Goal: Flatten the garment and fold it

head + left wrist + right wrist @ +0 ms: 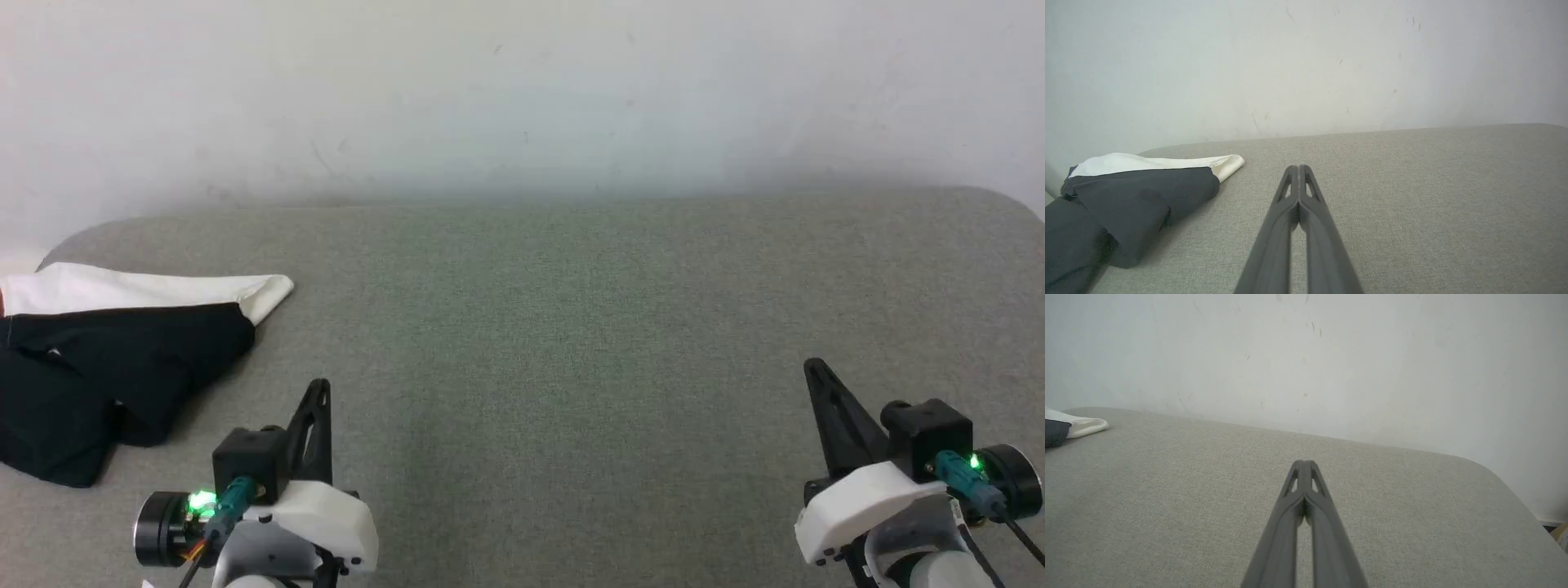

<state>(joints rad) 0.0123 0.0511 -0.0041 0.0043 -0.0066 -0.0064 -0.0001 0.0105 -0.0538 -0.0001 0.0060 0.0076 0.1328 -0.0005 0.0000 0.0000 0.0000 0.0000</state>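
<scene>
— Left gripper (320, 390), two long dark fingers on a white plastic wrist, sits at the lower left of the head view, pressed shut on nothing. And the other?
— Same at the lower right: the right gripper (815, 374), dark-fingered and white-wristed, is closed and empty. The garment (122, 359), soft black cloth with a white part, lies bunched at the left edge of the frame on the grey-green woven cushion (571, 327), well apart from both.
— Left wrist view?
— Fingertips of the left gripper (1299, 170) meet at centre. The garment (1139, 192) is heaped at the lower left, black over white.
— Right wrist view?
— The right gripper (1302, 464) is shut at centre. A white tip of the garment (1081, 425) sits at the far left edge.
— Which step, then?
— I judge the very start: nothing is flattened. Next, the left gripper would need to open, reach left and pinch an edge to drag the garment toward the middle.
— Any writing?
— None I can read.
</scene>
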